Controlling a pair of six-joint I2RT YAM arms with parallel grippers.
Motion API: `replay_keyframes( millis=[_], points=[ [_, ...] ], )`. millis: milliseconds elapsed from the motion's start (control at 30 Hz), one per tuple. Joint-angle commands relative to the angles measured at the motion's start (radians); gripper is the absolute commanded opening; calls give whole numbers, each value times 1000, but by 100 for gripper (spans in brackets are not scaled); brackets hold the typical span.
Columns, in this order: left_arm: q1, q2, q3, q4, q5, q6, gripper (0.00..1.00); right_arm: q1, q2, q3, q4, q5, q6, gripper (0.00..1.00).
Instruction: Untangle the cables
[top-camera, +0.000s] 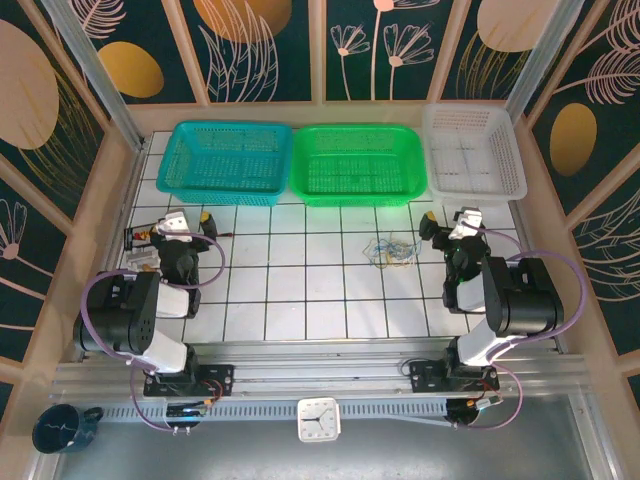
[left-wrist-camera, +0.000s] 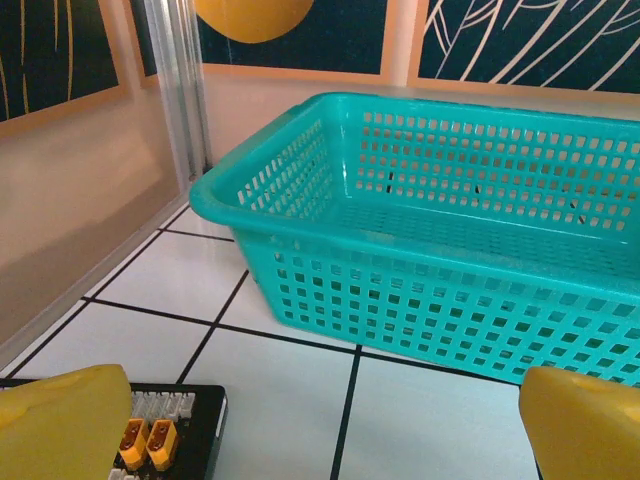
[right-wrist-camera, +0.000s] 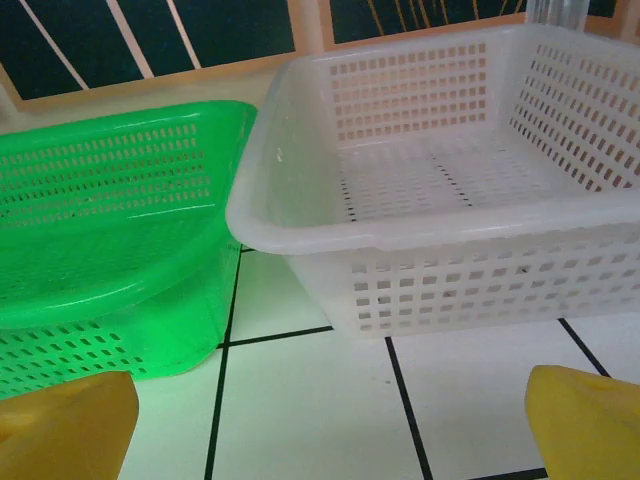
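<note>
The cables (top-camera: 392, 248) lie as a small loose clump of thin blue, yellowish and pale wires on the white tiled table (top-camera: 300, 290), right of centre. My left gripper (top-camera: 180, 222) rests at the table's left side, far from the clump. It is open, and between its yellow fingers (left-wrist-camera: 60, 425) there are bare tile and part of a black connector board. My right gripper (top-camera: 452, 220) sits just right of the clump, a little apart from it. It is open too, its yellow fingertips (right-wrist-camera: 590, 425) spread wide over bare tile.
Three baskets line the back: teal (top-camera: 225, 160), green (top-camera: 355, 163) and white (top-camera: 472, 150). A black connector board (left-wrist-camera: 150, 440) lies under the left gripper. A clock (top-camera: 318, 418) and a dark mug (top-camera: 60, 428) sit below the table's front rail.
</note>
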Motion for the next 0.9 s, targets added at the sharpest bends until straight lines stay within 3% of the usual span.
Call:
replay_keyframes(
  millis=[0,467,700,867],
  points=[
    [3,-1,-7,51,-13,-21,99,-8,-8,8,7,-22,-17,99],
    [3,1,8,24,23,-6,99,-8,-9,8,7,-22,-15,99],
    [3,-1,-13,64,-70,-45,99,-8,-8,8,6,-23,-15,99],
    [3,1,-10,57,-54,-39,99,-9,-8,10,5,-28,-14,99]
  ],
)
